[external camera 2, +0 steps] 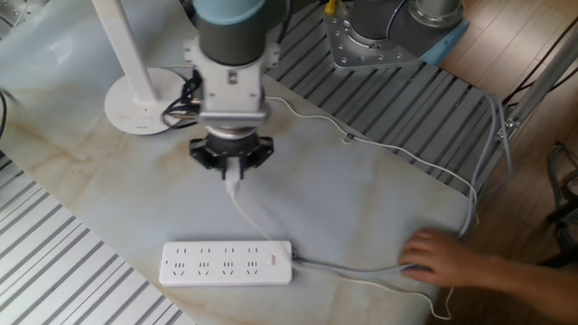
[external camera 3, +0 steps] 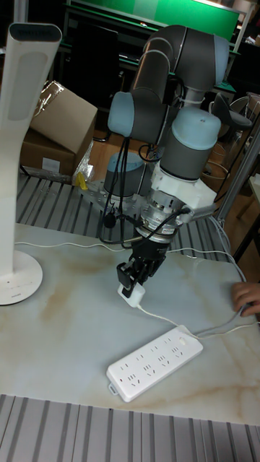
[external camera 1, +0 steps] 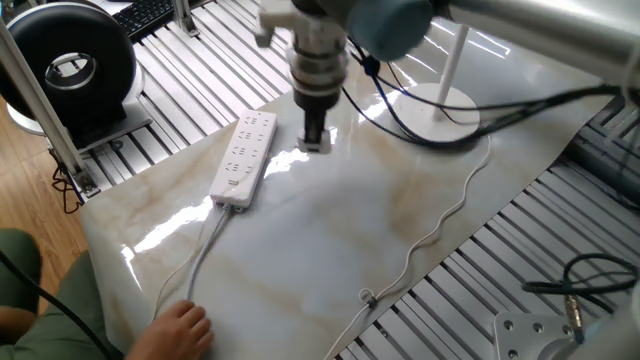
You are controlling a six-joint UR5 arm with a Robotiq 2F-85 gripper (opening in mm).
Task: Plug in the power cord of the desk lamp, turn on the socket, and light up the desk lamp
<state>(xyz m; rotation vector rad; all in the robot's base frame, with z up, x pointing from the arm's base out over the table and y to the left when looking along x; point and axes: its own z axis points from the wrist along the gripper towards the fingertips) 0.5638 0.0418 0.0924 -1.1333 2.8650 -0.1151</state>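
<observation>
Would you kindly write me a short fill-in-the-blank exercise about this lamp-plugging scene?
1. The gripper is shut on the small white square ____.
2. The long white power strip has ____ plugged into its outlets.
3. A person's hand rests near the strip's thick ____.

Missing words: plug; nothing; cable
</observation>
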